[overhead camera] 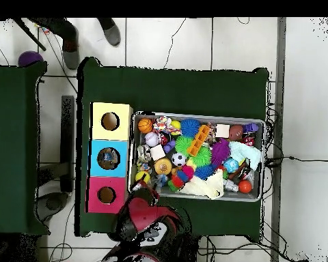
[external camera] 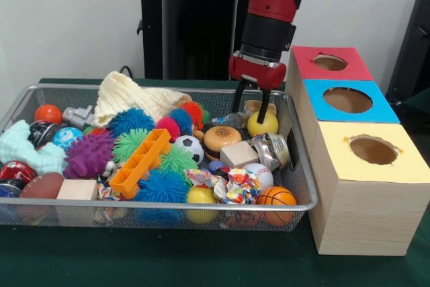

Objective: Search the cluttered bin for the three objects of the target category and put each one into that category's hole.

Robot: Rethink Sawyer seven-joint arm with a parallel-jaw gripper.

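**Fingers straddle the clear plastic in the bin's corner**

On the green tabletop (external camera: 201, 260) a wire bin (external camera: 304, 186) of toys sits beside three boxes with holes: yellow (external camera: 376, 166), blue (external camera: 349, 102), red (external camera: 329, 63). The gripper (external camera: 252, 109) hangs over the bin's corner nearest the red box, fingers (external camera: 237, 99) spread and released. The yellow ball (external camera: 263, 124) lies just under the right fingertip, ungripped.
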